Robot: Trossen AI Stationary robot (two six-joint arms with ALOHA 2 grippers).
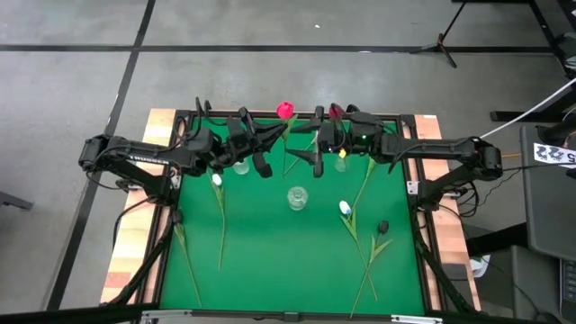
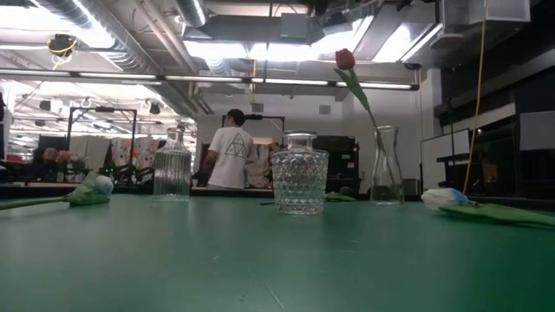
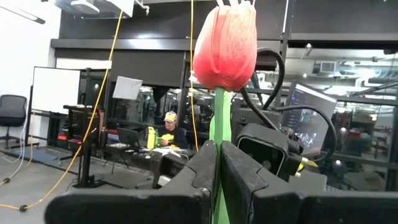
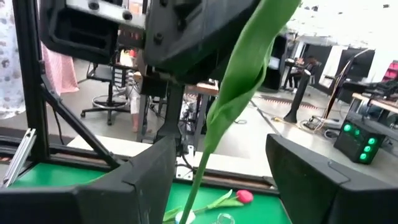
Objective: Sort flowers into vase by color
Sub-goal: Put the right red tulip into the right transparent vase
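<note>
My left gripper (image 3: pixel 216 171) is raised over the table's far middle and shut on a pink-red tulip (image 3: pixel 225 46), also seen from above (image 1: pixel 285 110). My right gripper (image 4: pixel 217 171) faces it from the right, open. Its fingers stand on either side of that tulip's hanging green leaf and stem (image 4: pixel 239 87), and I see no touch. A darker red tulip (image 2: pixel 345 59) stands with its stem in the glass carafe (image 2: pixel 386 178). White tulips (image 1: pixel 217 180) (image 1: pixel 345 208) and a near-black one (image 1: pixel 382 227) lie flat on the green mat. My left gripper pinches the tulip's green stem (image 3: pixel 217 134) between its two fingers, just below the head. The fingers come from the table's left, about level, and lie across the stem. The flower stands upright, head above the fingers, lifted clear of the table.
A cut-glass jar (image 2: pixel 300 180) stands mid-table and a ribbed bottle (image 2: pixel 172 173) at the far left. Another red tulip head (image 4: pixel 244 196) shows low beyond my right gripper. A person stands in the room behind. A black frame (image 1: pixel 423 225) runs round the mat.
</note>
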